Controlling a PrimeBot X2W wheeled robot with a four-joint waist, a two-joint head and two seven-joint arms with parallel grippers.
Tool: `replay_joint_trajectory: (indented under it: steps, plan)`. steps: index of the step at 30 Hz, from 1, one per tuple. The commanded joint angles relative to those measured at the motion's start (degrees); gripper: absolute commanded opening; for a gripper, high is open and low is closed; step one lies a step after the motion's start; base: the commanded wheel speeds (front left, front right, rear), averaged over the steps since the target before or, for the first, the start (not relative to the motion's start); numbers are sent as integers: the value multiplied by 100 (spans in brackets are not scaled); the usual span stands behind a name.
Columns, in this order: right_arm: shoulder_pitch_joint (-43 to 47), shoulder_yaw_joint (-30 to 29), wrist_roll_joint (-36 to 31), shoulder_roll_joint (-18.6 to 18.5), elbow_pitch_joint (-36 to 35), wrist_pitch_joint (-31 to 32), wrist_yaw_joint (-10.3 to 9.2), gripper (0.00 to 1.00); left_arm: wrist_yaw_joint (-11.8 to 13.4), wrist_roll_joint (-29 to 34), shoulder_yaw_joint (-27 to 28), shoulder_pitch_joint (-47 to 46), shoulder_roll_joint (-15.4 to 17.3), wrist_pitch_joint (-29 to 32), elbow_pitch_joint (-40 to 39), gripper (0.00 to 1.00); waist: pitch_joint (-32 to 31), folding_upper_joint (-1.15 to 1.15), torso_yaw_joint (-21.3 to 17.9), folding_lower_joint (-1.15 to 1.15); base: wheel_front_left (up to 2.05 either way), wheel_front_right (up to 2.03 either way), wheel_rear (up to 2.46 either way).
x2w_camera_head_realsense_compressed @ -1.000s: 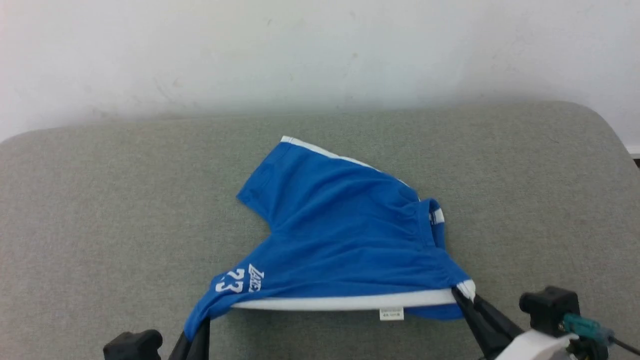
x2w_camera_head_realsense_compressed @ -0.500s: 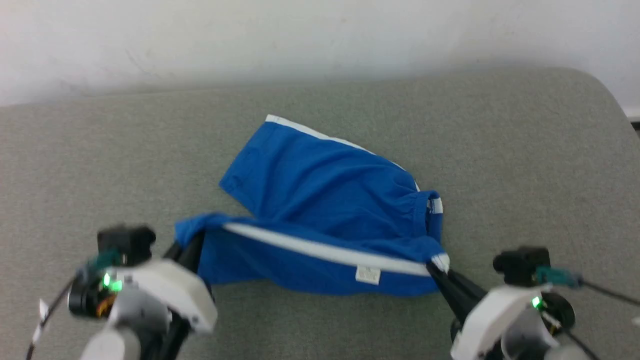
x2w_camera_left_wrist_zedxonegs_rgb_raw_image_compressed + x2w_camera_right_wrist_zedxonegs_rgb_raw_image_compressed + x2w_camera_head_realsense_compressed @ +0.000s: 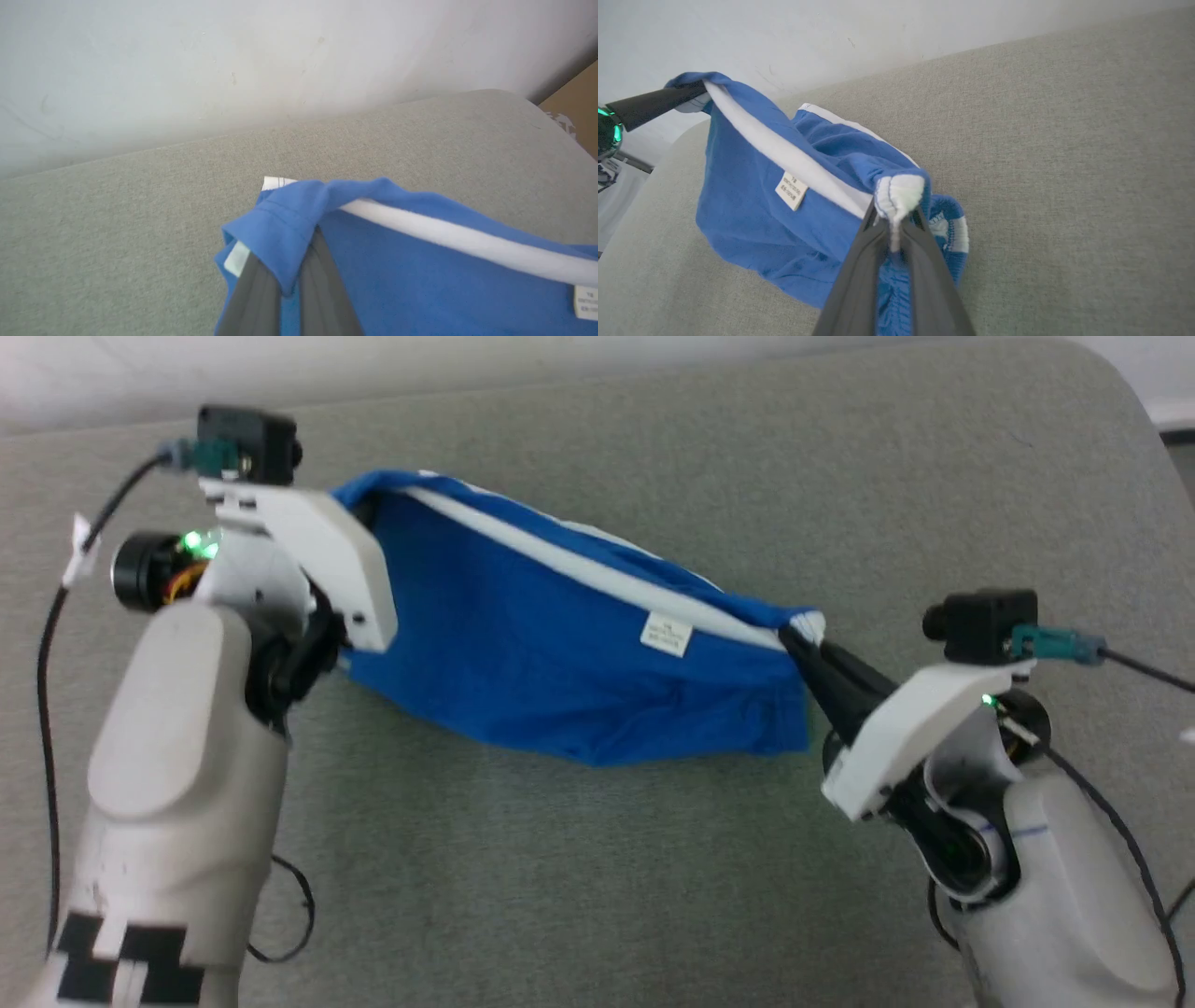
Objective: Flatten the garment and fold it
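Note:
The garment, bright blue shorts with a white band along the top edge and a small white tag, hangs stretched between my two grippers with part of it still on the grey surface. My left gripper is shut on the left corner. In the left wrist view its dark fingers pinch a blue fold of the garment. My right gripper is shut on the right corner. The right wrist view shows the right gripper clamping a bunched white bit of the garment. The lower cloth sags toward the surface.
A grey padded fabric surface spreads under and around the garment, with a rounded far right corner. A white wall stands behind it. A brown cardboard-like thing lies past the right edge.
Both grippers have moved forward with the garment's near edge, the left one furthest. Part of the cloth still lies on the surface and the rest hangs taut. The head camera has tilted down.

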Motion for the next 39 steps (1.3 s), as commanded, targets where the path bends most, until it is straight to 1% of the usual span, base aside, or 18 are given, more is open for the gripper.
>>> replay_joint_trajectory:
  steps: [1, 7, 8, 9, 10, 11, 12, 13, 17, 19, 22, 25, 28, 31, 34, 37, 39]
  plan:
    - [-164, 2, 57, 21, 112, -88, -5, 0, -40, 42, -30, -242, 12, 35, 249, 0, 341, -1, -354, -2, 0, 0, 0]
    - [-653, 280, 318, 66, 744, -355, -5, 0, -104, 150, -231, -1137, -2, 247, 1710, 0, 566, -1, -604, -2, 0, 0, 0]
    - [-712, 335, 304, 68, 841, -429, -5, 4, -115, 148, -248, -1231, -13, 233, 1894, 0, 587, -1, -632, -2, 0, 0, 0]
    - [-758, 390, 299, 71, 931, -507, -5, 36, -124, 149, -266, -1307, -31, 191, 2061, 0, 596, -1, -643, -2, 0, 0, 0]
    - [-795, 475, 353, 73, 991, -577, -5, 68, -126, 118, -254, -1364, -67, 146, 2220, 11, 598, -1, -647, -2, 0, 0, 0]
    - [-825, 558, 382, 74, 1036, -658, -5, 100, -136, 88, -253, -1402, -103, 108, 2362, 33, 593, -1, -645, -2, 0, 0, 0]
    - [-845, 636, 410, 59, 1071, -737, -5, 100, -149, 61, -255, -1436, -121, 55, 2487, 68, 585, -1, -639, -2, 0, 0, 0]
    - [-855, 713, 444, 20, 1079, -836, -5, 100, -165, 15, -244, -1462, -146, -6, 2603, 100, 563, -1, -618, -2, 0, 0, 0]
    - [-799, 853, 387, -295, 901, -1485, -5, 100, -201, -69, -245, -1471, -266, -465, 2785, 100, 438, -1, -443, -2, 0, 0, 0]
    - [-680, 816, 254, -452, 710, -1972, -5, 100, -214, -139, -214, -1439, -335, -730, 2826, 100, 326, -1, -305, -2, 0, 0, 0]
    - [-373, 719, -26, -627, 447, -2470, -5, 100, -230, -223, -178, -1298, -403, -1143, 2801, 100, 106, -1, -118, -2, 0, 0, 0]
    - [-2, 472, -372, -684, 171, -2696, -5, 100, -240, -288, -140, -1103, -406, -1463, 2673, 100, -123, -1, 49, -2, 0, 0, 0]
    - [369, 173, -778, -634, -158, -2691, -5, 100, -240, -364, -88, -892, -359, -1562, 2464, 100, -332, -1, 180, -2, 0, 0, 0]
    - [734, -105, -1195, -524, -553, -2564, -5, 100, -247, -423, -100, -719, -251, -1377, 2221, 100, -489, -1, 274, -2, 0, 0, 0]
    - [1055, -213, -1448, -413, -957, -2346, -5, 100, -258, -475, -186, -635, -107, -935, 1999, 100, -563, -1, 309, -2, 0, 0, 0]
    - [1288, -172, -1538, -349, -1316, -2156, -5, 100, -275, -451, -436, -656, 109, -260, 1845, 100, -548, -1, 263, -2, 0, 0, 0]
    - [1392, -132, -1580, -393, -1459, -2046, -5, 100, -284, -506, -587, -701, 235, 202, 1753, 100, -505, -1, 203, -2, 0, 0, 0]
